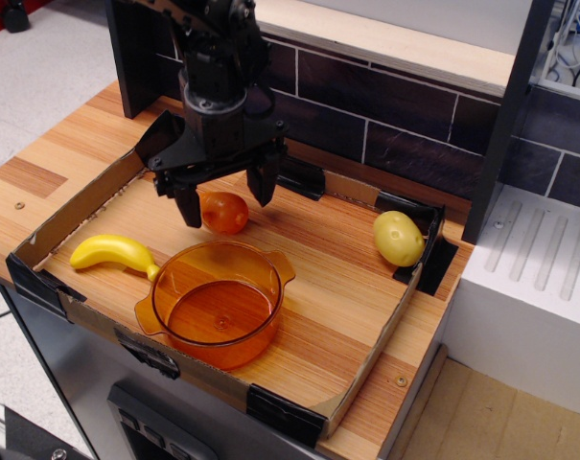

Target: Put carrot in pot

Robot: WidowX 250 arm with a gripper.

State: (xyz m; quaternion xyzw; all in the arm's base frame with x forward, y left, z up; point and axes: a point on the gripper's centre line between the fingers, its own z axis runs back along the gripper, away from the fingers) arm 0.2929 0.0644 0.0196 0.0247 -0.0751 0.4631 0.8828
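Note:
The orange carrot [226, 212] lies on the wooden tray floor just behind the pot. The amber translucent pot [219, 302] stands at the tray's front, empty, with two small side handles. My black gripper [227, 199] is open and hangs directly over the carrot. One finger is at the carrot's left side and the other is to the carrot's right and behind. The fingers straddle the carrot but do not close on it. Part of the carrot is hidden by the finger at its left side.
A yellow banana [112, 254] lies left of the pot. A yellow-green round fruit [398, 238] sits at the tray's right corner. The cardboard-walled tray [79, 206] has black corner clips. A dark brick wall runs behind. A white rack stands to the right.

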